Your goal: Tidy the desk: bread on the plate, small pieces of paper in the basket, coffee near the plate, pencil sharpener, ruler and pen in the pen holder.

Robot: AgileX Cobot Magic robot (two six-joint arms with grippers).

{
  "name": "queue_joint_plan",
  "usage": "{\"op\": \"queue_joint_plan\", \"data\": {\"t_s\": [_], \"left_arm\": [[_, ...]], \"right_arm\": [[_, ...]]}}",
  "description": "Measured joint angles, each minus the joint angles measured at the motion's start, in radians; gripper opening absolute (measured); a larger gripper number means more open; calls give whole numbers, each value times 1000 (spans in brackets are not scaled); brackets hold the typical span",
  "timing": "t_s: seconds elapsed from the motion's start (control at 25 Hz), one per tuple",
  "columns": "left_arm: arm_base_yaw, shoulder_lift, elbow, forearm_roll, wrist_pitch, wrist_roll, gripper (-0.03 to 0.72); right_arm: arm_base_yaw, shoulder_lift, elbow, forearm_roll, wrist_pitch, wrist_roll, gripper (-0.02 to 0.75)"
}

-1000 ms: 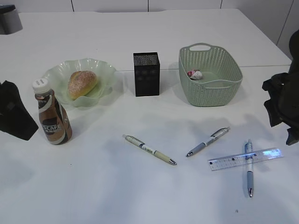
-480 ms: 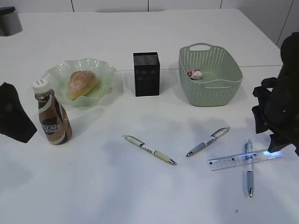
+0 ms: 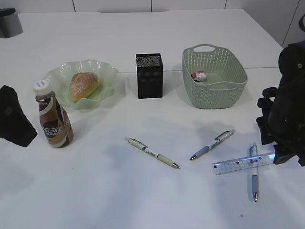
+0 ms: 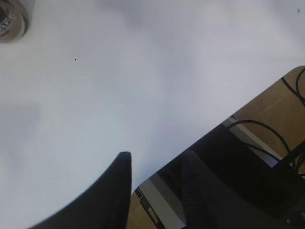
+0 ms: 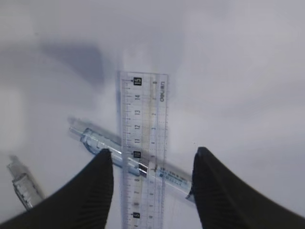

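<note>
The clear ruler point(image 3: 237, 165) lies on the desk point(image 3: 105, 191) at the front right, crossing a blue pen point(image 3: 253, 172). My right gripper point(image 3: 279, 156) hangs open just above the ruler's right end. In the right wrist view its fingers straddle the ruler point(image 5: 144, 138) and the pen point(image 5: 102, 143), gripper point(image 5: 155, 158) holding nothing. Two more pens point(image 3: 152, 153) point(image 3: 212, 144) lie mid-desk. The bread point(image 3: 84, 85) sits in the plate point(image 3: 57, 76), with the coffee point(image 3: 53, 121) beside it. The pen holder point(image 3: 149, 75) stands centre back. The pencil sharpener is out of view. My left gripper point(image 3: 14, 117) point(image 4: 157, 164) is open and empty.
The basket point(image 3: 209, 87) at the back right holds a crumpled paper point(image 3: 198, 76). A third pen's end point(image 5: 21, 183) shows left of my right fingers. The left wrist view shows the desk's front edge point(image 4: 200, 136), the floor and cables below, and the coffee's base point(image 4: 12, 21).
My right arm has come in from the right edge and lowered over the ruler's right end. The left gripper has barely shifted. Objects on the desk have not moved.
</note>
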Motion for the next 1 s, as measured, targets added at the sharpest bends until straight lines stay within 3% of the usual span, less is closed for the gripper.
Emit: {"op": "queue_joint_plan", "data": {"t_s": [0.44, 1.0], "left_arm": [[0, 0, 0, -4, 1, 0, 243], [0, 0, 0, -29, 1, 0, 241]], "right_arm": [[-42, 10, 0, -67, -19, 47, 427], [-45, 64, 0, -63, -64, 34, 427]]}}
